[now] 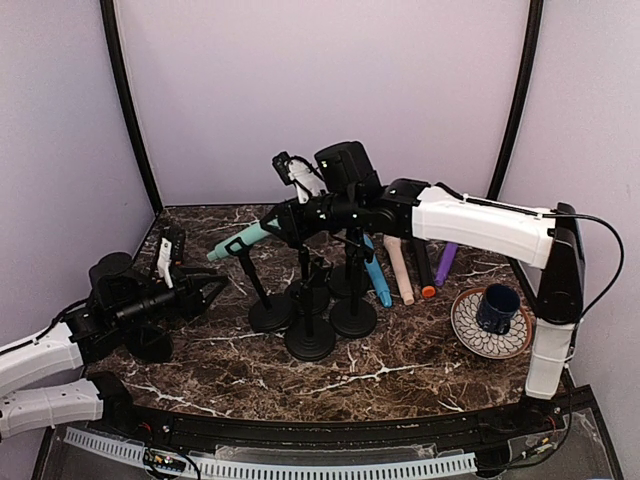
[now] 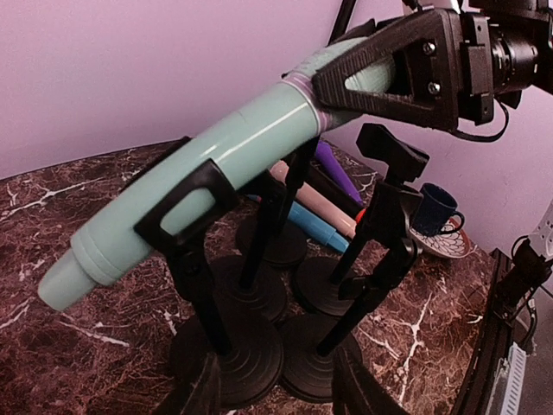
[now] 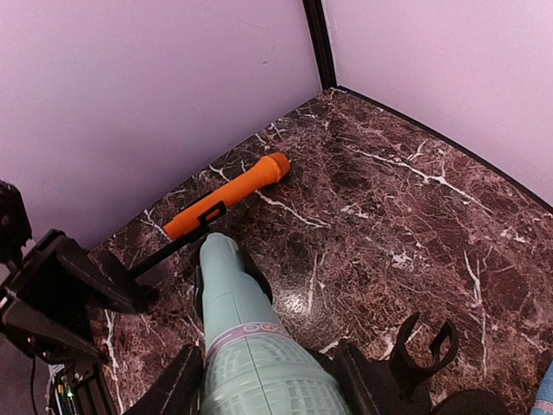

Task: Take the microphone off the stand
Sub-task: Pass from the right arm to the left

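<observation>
The left claw (image 1: 214, 292) is low over the marble desk (image 1: 400, 370) at the near left side. Its fingers (image 2: 203, 393) stand apart and hold nothing, and they point toward the group of stands. At the near right side a patterned plate (image 1: 470, 336) lies on the desk with a dark blue cup (image 1: 497, 307) on it.

In the middle are black stands with round bases, close to each other. The left one (image 1: 270, 316) carries the teal microphone (image 2: 251, 138) in its clip (image 2: 186, 203). The microphone is tilted: its handle end goes down to the left and its head goes up to the right. The right claw (image 1: 283, 222) is clamped on this head, one finger (image 2: 389, 73) on each side, while the handle sits in the clip.

Behind the stands four microphones lie side by side on the desk: a blue one (image 1: 379, 282), a pale pink one (image 1: 401, 272), a black one with orange end (image 1: 424, 268) and a purple one (image 1: 446, 262). An orange microphone (image 3: 233, 197) is near the wall, with a black clip around its handle.
</observation>
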`<action>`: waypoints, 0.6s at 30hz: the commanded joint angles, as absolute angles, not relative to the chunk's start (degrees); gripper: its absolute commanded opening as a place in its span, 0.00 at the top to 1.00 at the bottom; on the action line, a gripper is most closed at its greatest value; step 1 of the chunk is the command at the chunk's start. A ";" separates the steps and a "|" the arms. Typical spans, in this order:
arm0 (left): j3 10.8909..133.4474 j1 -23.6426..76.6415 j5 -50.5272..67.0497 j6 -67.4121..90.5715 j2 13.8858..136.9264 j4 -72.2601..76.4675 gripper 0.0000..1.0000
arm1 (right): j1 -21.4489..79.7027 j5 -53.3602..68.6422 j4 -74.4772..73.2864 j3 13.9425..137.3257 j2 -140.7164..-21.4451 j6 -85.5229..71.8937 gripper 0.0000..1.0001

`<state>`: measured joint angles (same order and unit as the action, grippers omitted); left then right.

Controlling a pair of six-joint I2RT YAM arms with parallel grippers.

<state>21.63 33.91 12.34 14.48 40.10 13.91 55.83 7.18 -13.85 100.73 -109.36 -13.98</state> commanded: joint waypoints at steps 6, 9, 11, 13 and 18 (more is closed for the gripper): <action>14.40 40.66 -0.30 15.82 49.26 35.56 0.49 | 57.61 0.18 -1.38 101.61 -108.07 -19.99 0.75; 13.74 41.47 -4.36 15.80 55.98 43.86 0.48 | 58.34 -1.97 -0.30 101.34 -108.20 -20.88 0.75; 14.12 41.81 -5.84 15.17 60.25 48.29 0.48 | 58.77 -2.74 -0.26 101.41 -108.12 -21.02 0.75; 14.85 41.93 -7.01 13.84 64.32 52.00 0.48 | 59.06 -2.98 -0.26 101.32 -107.95 -21.12 0.75; 17.91 41.97 -13.27 11.10 72.19 55.68 0.49 | 59.32 -3.07 -0.26 100.86 -107.39 -21.40 0.75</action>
<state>15.07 41.69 -6.70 13.85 68.75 47.13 58.61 -2.07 -9.82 100.79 -109.43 -19.57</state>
